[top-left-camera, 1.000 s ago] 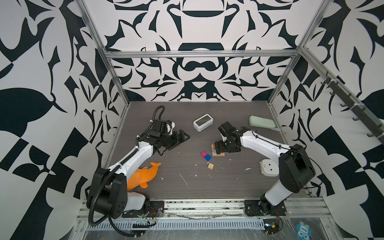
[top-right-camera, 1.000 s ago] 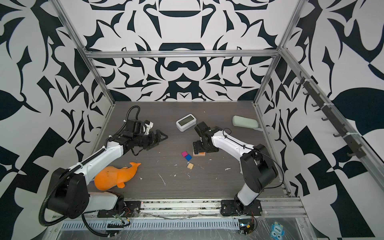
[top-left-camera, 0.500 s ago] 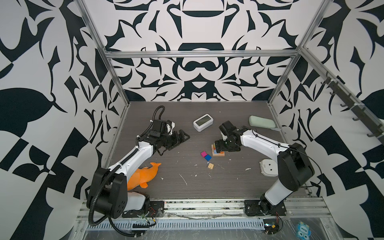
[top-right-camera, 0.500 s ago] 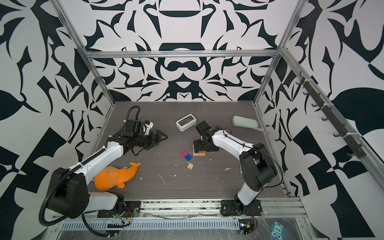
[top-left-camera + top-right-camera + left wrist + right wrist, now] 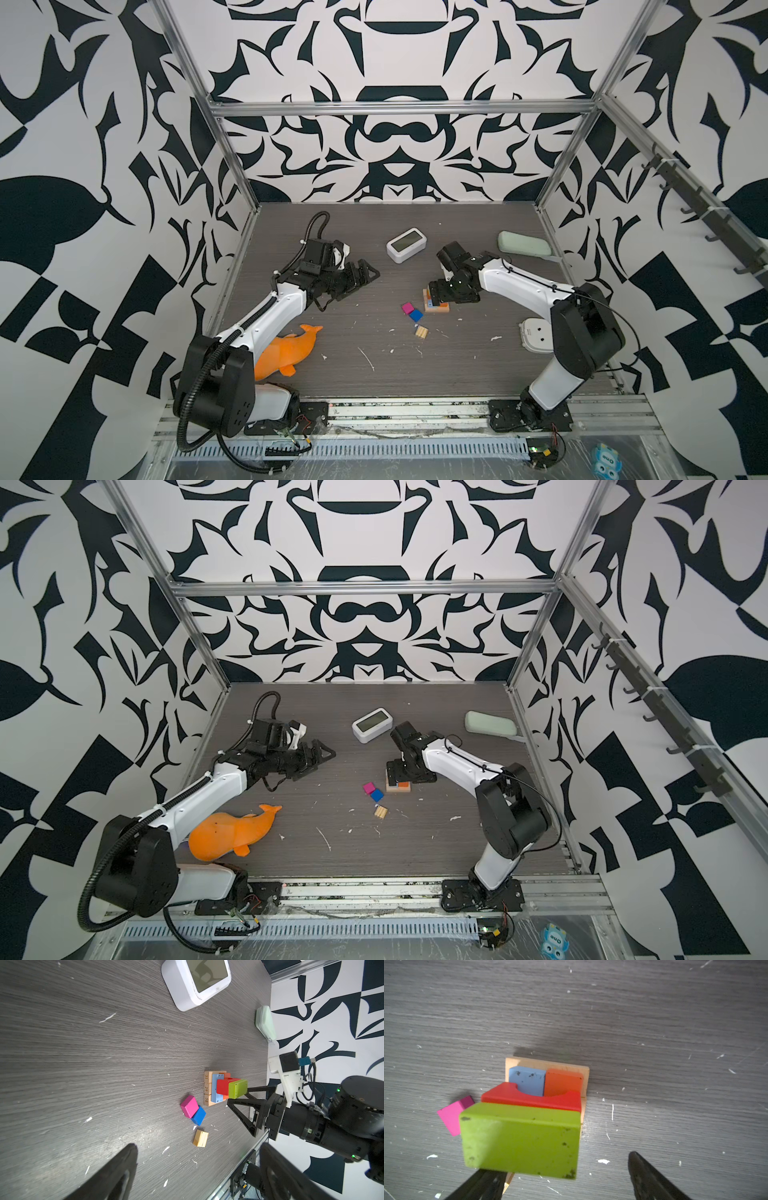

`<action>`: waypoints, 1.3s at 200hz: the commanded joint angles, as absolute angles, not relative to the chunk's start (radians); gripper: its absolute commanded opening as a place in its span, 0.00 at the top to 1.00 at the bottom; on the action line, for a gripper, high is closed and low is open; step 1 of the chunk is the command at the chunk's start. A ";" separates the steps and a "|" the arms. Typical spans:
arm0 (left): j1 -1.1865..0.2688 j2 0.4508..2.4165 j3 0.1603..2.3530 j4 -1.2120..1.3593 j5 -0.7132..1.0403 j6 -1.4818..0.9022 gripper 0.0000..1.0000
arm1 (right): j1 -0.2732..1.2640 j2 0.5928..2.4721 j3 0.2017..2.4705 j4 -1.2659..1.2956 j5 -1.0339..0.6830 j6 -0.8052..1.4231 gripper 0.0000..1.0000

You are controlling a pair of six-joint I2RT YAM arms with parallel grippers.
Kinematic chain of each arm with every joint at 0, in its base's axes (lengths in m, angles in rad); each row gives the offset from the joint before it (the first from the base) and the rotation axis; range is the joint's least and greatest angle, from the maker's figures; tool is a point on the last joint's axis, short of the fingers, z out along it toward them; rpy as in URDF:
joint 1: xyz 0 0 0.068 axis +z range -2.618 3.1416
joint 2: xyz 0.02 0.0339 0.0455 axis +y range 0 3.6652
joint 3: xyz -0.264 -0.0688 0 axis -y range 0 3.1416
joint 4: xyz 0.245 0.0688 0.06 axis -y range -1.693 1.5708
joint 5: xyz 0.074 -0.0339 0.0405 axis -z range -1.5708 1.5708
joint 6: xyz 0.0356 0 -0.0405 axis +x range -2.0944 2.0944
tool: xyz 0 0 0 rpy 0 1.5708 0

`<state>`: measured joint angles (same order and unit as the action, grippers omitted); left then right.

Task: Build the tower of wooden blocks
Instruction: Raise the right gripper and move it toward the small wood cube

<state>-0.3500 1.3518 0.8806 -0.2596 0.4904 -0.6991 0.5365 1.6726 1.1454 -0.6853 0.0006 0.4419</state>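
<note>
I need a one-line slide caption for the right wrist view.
Open right gripper at the tower: lime green block tops red block, over light blue bar and orange bar on a tan base.

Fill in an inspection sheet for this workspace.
Surface: dark wood-grain table, scattered white flecks.
Job's things: tower with lime green block topmost; magenta cube, dark blue cube, tan cube loose beside it.
Clutter: white clock, orange dolphin toy, pale green case, white device.
Grippers: left gripper open, empty, far from the tower; right gripper open, at the tower's top.
Cables: black hose on left arm; thin cable along right arm.
Surroundings: patterned black-and-white walls, aluminium frame.
</note>
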 commanded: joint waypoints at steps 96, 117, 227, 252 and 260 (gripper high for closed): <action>-0.353 1.353 0.893 -0.278 0.481 -0.687 0.06 | 0.529 1.684 1.192 -0.689 0.025 0.439 0.07; -0.353 1.355 0.894 -0.277 0.482 -0.687 0.06 | 0.530 1.683 1.193 -0.689 0.025 0.439 0.07; -0.355 1.379 0.900 -0.267 0.489 -0.690 0.06 | 0.533 1.566 1.137 -0.735 -0.022 0.416 0.08; -0.359 1.392 0.903 -0.256 0.493 -0.693 0.06 | 0.545 1.518 1.091 -0.718 -0.046 0.410 0.09; -0.360 1.396 0.905 -0.255 0.493 -0.692 0.06 | 0.550 1.501 1.076 -0.711 -0.053 0.405 0.10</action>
<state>-0.3538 1.3804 0.8806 -0.2649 0.4896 -0.6991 0.5358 1.5600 1.1130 -0.7036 -0.0254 0.4255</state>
